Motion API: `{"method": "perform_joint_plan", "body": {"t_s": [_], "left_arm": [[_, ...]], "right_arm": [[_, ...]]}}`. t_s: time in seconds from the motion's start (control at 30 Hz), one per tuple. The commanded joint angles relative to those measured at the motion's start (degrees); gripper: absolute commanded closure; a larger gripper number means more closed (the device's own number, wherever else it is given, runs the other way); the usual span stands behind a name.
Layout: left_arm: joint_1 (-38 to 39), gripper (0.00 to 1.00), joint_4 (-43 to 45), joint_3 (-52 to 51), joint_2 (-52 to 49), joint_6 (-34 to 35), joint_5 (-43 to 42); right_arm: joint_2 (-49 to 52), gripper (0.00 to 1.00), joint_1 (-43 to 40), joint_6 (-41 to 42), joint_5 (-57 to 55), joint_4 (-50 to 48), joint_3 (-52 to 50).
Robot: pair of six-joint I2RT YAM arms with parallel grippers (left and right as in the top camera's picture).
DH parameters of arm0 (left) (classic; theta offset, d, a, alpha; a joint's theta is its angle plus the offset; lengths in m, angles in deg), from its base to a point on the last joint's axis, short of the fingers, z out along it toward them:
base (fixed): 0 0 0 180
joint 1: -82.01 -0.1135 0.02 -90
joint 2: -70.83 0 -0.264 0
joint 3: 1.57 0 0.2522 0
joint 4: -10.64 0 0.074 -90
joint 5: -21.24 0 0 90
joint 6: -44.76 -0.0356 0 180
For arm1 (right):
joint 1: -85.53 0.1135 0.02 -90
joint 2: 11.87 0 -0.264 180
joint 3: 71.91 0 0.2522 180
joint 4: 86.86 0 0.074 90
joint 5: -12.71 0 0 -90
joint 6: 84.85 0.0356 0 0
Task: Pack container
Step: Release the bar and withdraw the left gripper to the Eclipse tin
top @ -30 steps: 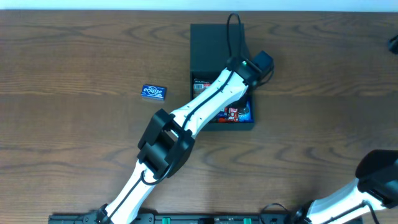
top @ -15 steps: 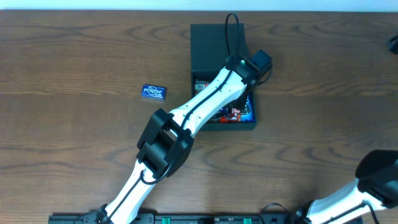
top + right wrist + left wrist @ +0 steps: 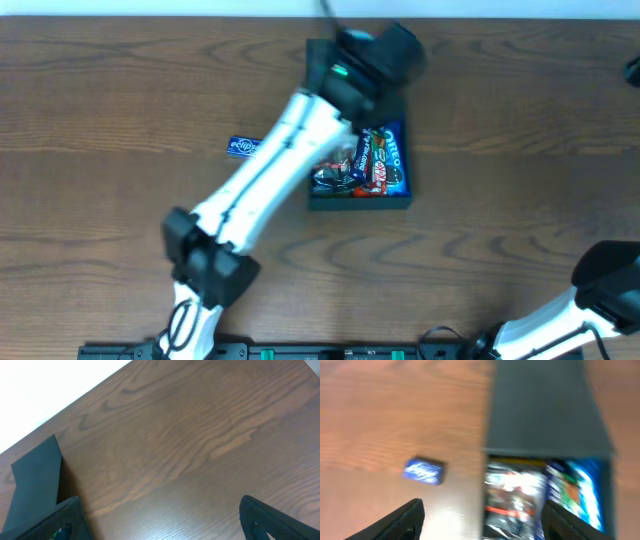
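Observation:
The container [image 3: 360, 202] is a dark square box at the table's middle back, with its flap lid [image 3: 545, 405] open behind it. It holds several snack packets, including a blue Oreo pack [image 3: 392, 160] and a silvery packet [image 3: 512, 495]. A small blue Eclipse gum pack [image 3: 243, 147] lies on the table to the left of the box and also shows in the left wrist view [image 3: 423, 470]. My left gripper [image 3: 482, 527] is open and empty, above the box's left wall; in the overhead view [image 3: 385, 50] it is blurred. My right gripper [image 3: 165, 520] is open and empty over bare table.
The container's side [image 3: 35, 480] shows at the left of the right wrist view. The right arm's base [image 3: 605, 285] sits at the front right corner. The wooden table [image 3: 520, 150] is brown.
My left arm has swung back and to the left over the box, uncovering the packets inside. The gum pack and the right arm have not moved.

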Motion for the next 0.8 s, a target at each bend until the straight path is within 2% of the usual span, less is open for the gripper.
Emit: {"method": "perform_joint_plan", "body": {"t_s": [0.0,0.07,0.13,0.2,0.33,0.43,0.6,0.77], "left_arm": [[-7.89,0.21,-3.50,-1.73,-1.27,15.28,0.26],[-12.33,0.16,-4.52,-4.50,-1.38,22.49,-3.74],[-15.89,0.06,-3.76,-8.11,-1.40,27.47,-6.95],[-18.80,0.02,-1.42,-12.41,-1.40,31.74,-10.67],[-22.32,0.02,7.50,-22.32,-1.40,38.34,-19.19],[-23.02,0.02,14.53,-29.68,-1.40,45.64,-22.51],[-22.95,0.00,21.81,-37.03,-1.40,55.06,-22.67],[-22.95,0.00,24.65,-41.16,-1.40,59.45,-22.60]], "right_arm": [[0.39,0.01,-0.15,-0.63,0.44,0.04,-0.37],[0.39,0.01,-0.15,-0.63,0.44,0.04,-0.37],[0.39,0.01,-0.15,-0.63,0.44,0.04,-0.37],[0.39,0.01,-0.15,-0.63,0.46,0.04,-0.37],[0.39,0.01,-0.15,-0.63,0.46,0.31,-0.37],[0.39,0.01,-0.15,-0.63,0.46,0.50,-0.39],[0.39,0.01,-0.15,-0.63,0.46,0.72,-0.39],[0.39,0.01,-0.15,-0.63,0.46,0.74,-0.37]]}}
